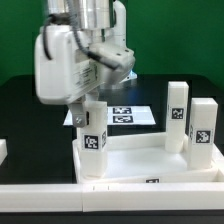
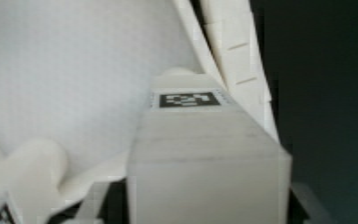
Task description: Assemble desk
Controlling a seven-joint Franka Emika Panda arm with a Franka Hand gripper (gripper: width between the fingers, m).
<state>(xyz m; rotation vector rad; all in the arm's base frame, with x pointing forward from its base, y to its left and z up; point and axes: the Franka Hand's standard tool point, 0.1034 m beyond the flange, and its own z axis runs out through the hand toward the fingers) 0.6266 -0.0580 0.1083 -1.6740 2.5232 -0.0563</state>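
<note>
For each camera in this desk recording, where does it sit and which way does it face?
Exterior view: off the arm, above the table, facing slightly down at the desk top, three upright legs and the arm.
Wrist view: on the wrist, looking down a tagged leg onto the desk top; gripper fingers show dimly beside the leg.
Shared: the tagged leg under the gripper, and the desk top.

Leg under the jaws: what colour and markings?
White leg with a black-and-white square tag; wrist view shows it best.
</note>
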